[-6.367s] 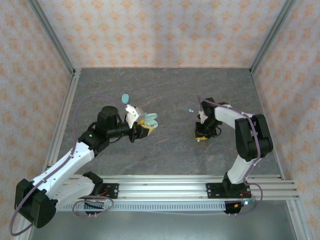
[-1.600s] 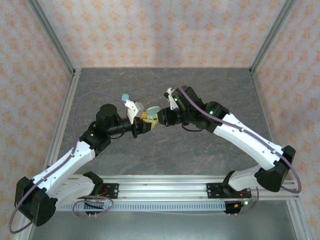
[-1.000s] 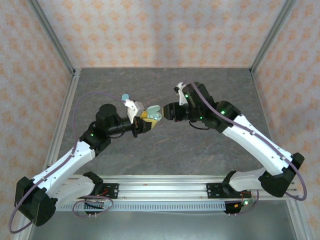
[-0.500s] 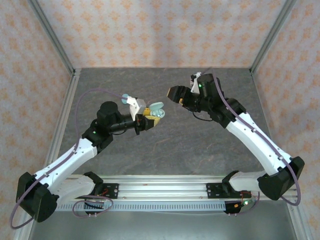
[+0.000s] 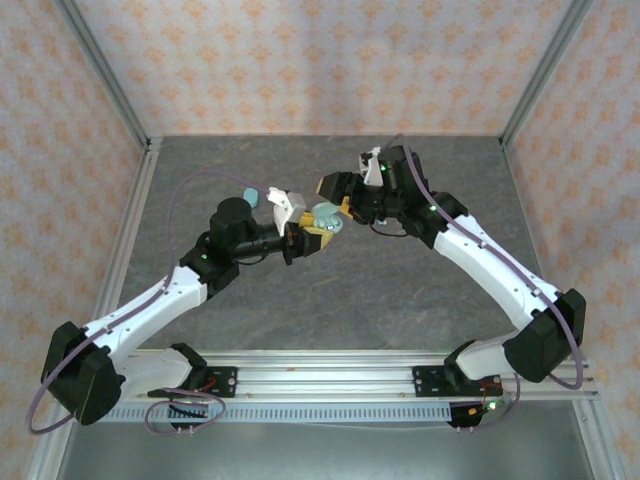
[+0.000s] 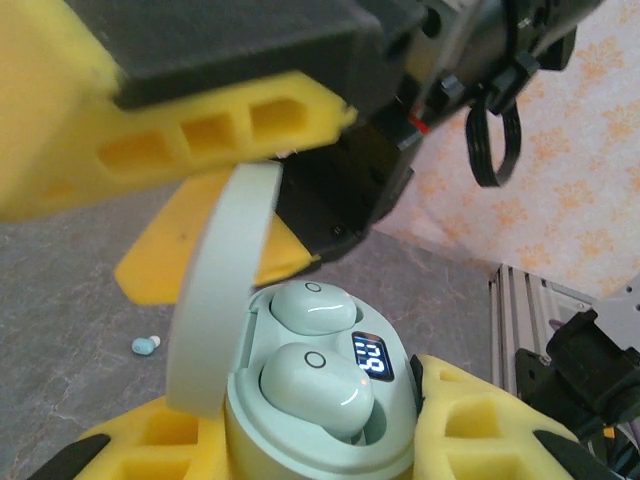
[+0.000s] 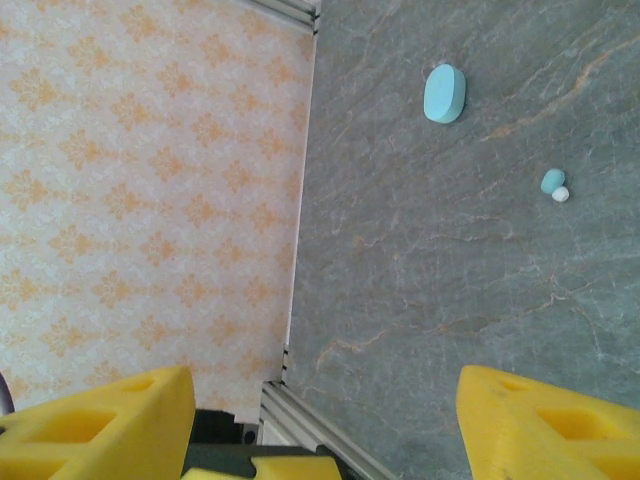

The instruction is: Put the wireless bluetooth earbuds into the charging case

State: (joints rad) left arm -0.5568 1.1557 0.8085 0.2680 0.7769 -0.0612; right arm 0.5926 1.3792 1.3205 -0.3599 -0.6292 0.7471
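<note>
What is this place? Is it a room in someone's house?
Probably a small robot test booth, not a house. Two robot arms are bolted to a metal rail, and wallpapered panels in a metal frame box in the gray table.

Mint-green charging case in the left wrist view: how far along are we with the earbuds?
Done: two whitish mint-green earbuds sit in the open mint-green oval case. In hand: the left gripper clamps that case; the open right gripper is at its raised lid. Left: shut the lid, then the pale blue earbud lying loose on the grey table near the closed pale blue oval case.
</note>
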